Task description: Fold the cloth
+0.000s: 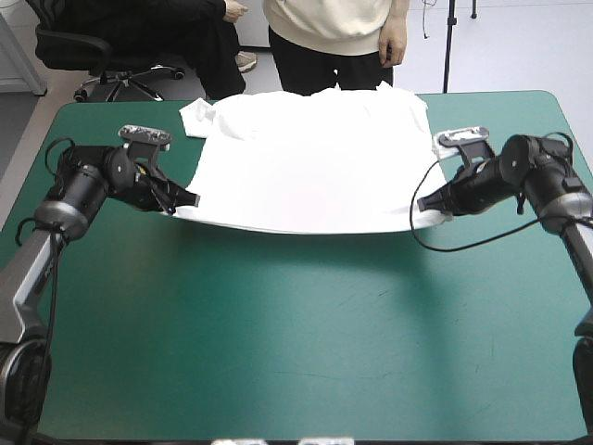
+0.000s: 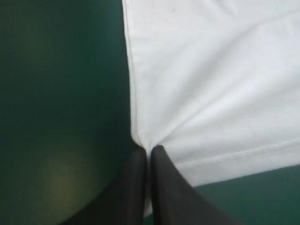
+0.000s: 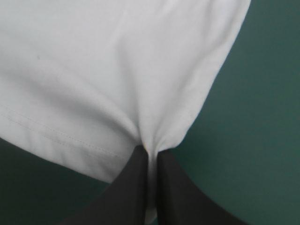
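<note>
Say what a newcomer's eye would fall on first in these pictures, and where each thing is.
The big white T-shirt stands out, spread over the far half of the teal-green table. The left gripper and the right gripper each pinch one near corner of it, black fingers shut on the cloth.

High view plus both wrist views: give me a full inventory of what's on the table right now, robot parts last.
T-shirt: one, white, spread over the table's far half; its near hem looks slightly lifted between the two end effectors.
Table cover: one, teal-green, showing across the near half and along both sides.
Left end effector: one, black fingers, shut on the T-shirt's near-left hem corner.
Right end effector: one, black fingers, shut on the T-shirt's near-right hem corner.
</note>
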You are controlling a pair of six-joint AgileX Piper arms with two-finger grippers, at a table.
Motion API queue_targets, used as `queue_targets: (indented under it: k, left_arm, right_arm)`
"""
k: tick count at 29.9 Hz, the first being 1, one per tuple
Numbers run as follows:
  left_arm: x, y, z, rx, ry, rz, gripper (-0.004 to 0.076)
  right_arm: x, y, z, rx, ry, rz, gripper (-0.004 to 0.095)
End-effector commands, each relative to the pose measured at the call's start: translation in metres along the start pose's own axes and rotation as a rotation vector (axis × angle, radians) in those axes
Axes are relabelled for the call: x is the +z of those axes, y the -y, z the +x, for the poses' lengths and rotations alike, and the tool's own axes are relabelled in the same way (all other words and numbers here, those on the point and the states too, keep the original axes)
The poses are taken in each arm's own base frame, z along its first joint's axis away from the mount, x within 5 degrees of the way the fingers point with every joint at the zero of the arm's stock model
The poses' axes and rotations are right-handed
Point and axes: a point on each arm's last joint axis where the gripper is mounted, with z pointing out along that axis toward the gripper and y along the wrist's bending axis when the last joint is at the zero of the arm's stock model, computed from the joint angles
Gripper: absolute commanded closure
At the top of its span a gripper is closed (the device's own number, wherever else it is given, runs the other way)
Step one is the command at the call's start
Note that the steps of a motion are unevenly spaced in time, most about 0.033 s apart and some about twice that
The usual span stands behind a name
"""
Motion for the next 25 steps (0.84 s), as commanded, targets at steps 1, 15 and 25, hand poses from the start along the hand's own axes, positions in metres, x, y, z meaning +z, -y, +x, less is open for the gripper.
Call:
queue_targets:
  k: [1, 15, 25]
  left_arm:
    - [-0.024, 0.003, 0.021, 0.005, 0.099, -0.027, 0.0741]
    - [-0.061, 0.021, 0.14, -0.011, -0.036, -0.033, 0.0741]
    - [-0.055, 0.036, 0.202, -0.071, -0.11, 0.041, 0.0741]
  right_arm:
    - [-0.019, -0.007, 0.021, -0.007, 0.067, 0.03, 0.0903]
    - [-0.039, -0.03, 0.132, 0.017, -0.105, 0.025, 0.0904]
    - [-0.027, -0.038, 0.18, 0.063, -0.136, 0.012, 0.0904]
